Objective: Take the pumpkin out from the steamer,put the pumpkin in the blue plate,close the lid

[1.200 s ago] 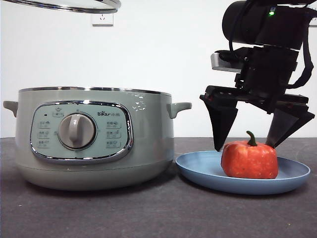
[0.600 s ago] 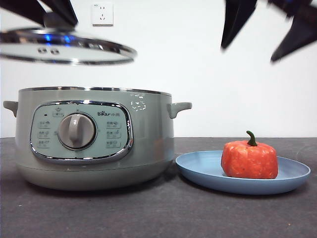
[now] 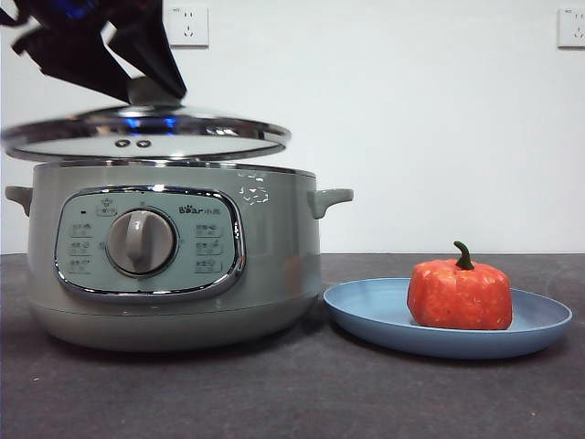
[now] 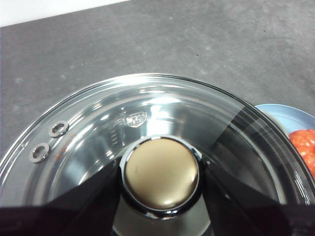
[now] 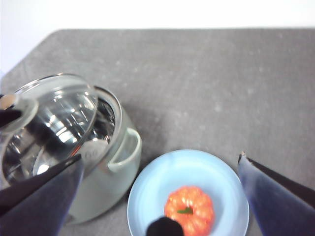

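Observation:
The pumpkin (image 3: 460,294) sits upright in the blue plate (image 3: 366,315), to the right of the steamer (image 3: 174,256). My left gripper (image 3: 137,69) is shut on the lid's knob (image 4: 161,172) and holds the lid (image 3: 146,137) tilted, just above the steamer's rim and a little to the left of centre. In the left wrist view its fingers (image 4: 93,196) flank the knob. My right gripper (image 5: 161,156) is open and empty, high above the plate (image 5: 206,172) and the pumpkin (image 5: 189,210); it is out of the front view.
The dark grey table (image 3: 302,393) ends at a white wall with two sockets (image 3: 188,25). The steamer's side handle (image 3: 331,198) sticks out toward the plate. The right wrist view shows the lid (image 5: 54,118) partly over the steamer (image 5: 115,157).
The left gripper has brought the lid down and to the right, to just above the steamer. The right gripper has risen from around the pumpkin and left the front view.

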Tool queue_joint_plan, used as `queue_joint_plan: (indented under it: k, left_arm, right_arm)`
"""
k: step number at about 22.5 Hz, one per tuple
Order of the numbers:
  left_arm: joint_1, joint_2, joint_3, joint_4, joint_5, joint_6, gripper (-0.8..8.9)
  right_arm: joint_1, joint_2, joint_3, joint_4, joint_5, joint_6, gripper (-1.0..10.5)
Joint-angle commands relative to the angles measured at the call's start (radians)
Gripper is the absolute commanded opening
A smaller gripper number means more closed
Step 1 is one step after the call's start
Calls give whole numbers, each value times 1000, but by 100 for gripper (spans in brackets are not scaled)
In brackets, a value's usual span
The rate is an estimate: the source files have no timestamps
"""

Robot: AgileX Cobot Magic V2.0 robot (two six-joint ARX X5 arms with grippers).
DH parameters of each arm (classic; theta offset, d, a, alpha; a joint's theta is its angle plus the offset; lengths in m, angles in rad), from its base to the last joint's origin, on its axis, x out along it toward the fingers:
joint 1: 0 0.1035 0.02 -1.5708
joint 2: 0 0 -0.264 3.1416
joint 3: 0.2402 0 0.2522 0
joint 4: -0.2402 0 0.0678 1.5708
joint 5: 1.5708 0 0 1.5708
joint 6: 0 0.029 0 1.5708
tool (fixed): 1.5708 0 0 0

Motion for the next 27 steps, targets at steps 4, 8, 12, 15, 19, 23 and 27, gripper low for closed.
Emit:
queue_joint_plan:
  k: [4, 8, 12, 15, 19, 23, 27]
  left_arm:
    - [-14, 37, 12, 105, 8, -19, -9]
    - [-26, 62, 12, 122, 23, -19, -9]
    - [-40, 87, 12, 127, 23, -18, -9]
    - [-45, 103, 12, 115, 21, -14, -9]
    - [-45, 119, 12, 88, 19, -2, -9]
    - [-45, 130, 12, 62, -2, 52, -9]
    - [-50, 130, 12, 35, -33, 72, -9]
  right_arm:
    - [1, -1, -5, -22, 0, 16, 564]
    - [1, -1, -5, -22, 1, 16, 564]
    - [1, -1, -5, -22, 2, 16, 564]
    - [1, -1, -5, -22, 2, 16, 563]
    - [1, 0, -5, -22, 2, 16, 564]
    - [1, 0, -5, -22, 2, 16, 564]
    - [1, 0, -5, -23, 1, 16, 563]
